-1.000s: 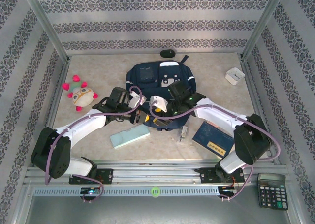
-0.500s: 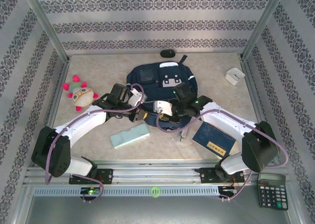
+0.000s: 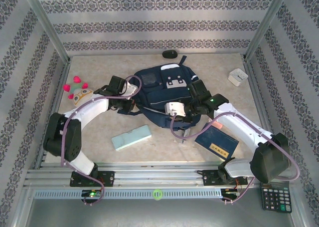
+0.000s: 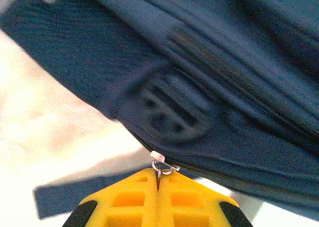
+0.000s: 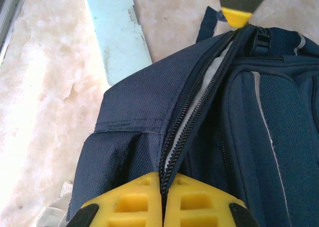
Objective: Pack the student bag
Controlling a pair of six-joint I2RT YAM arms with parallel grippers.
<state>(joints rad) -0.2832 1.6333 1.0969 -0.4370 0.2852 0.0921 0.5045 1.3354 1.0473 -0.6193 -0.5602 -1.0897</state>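
Gripping from both sides, the two arms hold the bag [image 3: 162, 95], which lies on the table [image 3: 159, 149] at the centre of the top view, a little above the middle. There the left fingers [image 4: 149, 189] are clenched on a small metal zip pull [image 4: 160, 166], and the right fingers [image 5: 174, 192] are clenched on the bag's fabric at the zip [image 5: 192, 105], which gapes part way. The pull looks thinly caught, so a hard tug could let it slip free. If the right hold gives, the whole bag would likely slide instead of the zip running.
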